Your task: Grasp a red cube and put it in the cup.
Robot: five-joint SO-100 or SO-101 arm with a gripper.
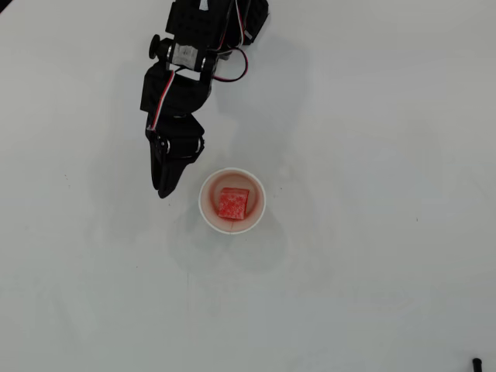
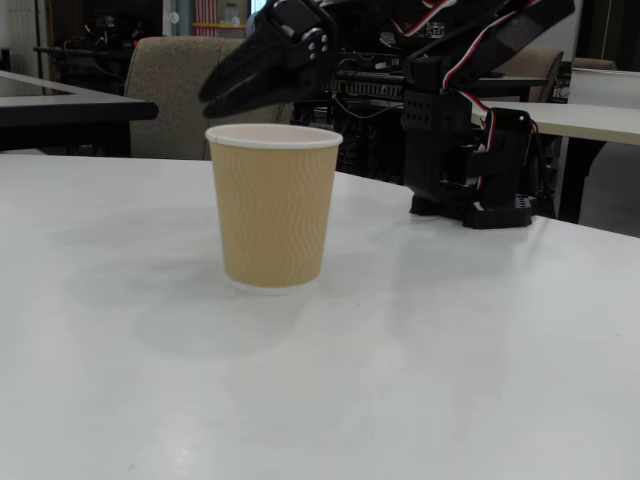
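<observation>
The red cube (image 1: 232,203) lay flat on the bottom of the paper cup (image 1: 206,209), roughly centred inside the rim, with one speckled face turned up toward the overhead camera. In the fixed view the cup (image 2: 273,205) stood upright on the white table (image 2: 420,360), showing a tan, wavy-ribbed outer wall under a white rolled rim; the cube itself was hidden by that wall from this side. The gripper (image 1: 162,188) hung to the left of the cup in the overhead view, clear of the rim and touching neither cup nor cube. Its two black fingers were drawn together to what looked like a single point and held nothing. In the fixed view the gripper (image 2: 207,100) was above the height of the cup's rim, pointing down and to the left of the cup, with the arm's base (image 2: 470,150) standing on the table behind and to the right of the cup. A beige chair (image 2: 180,95) stood beyond the table, behind the cup.
</observation>
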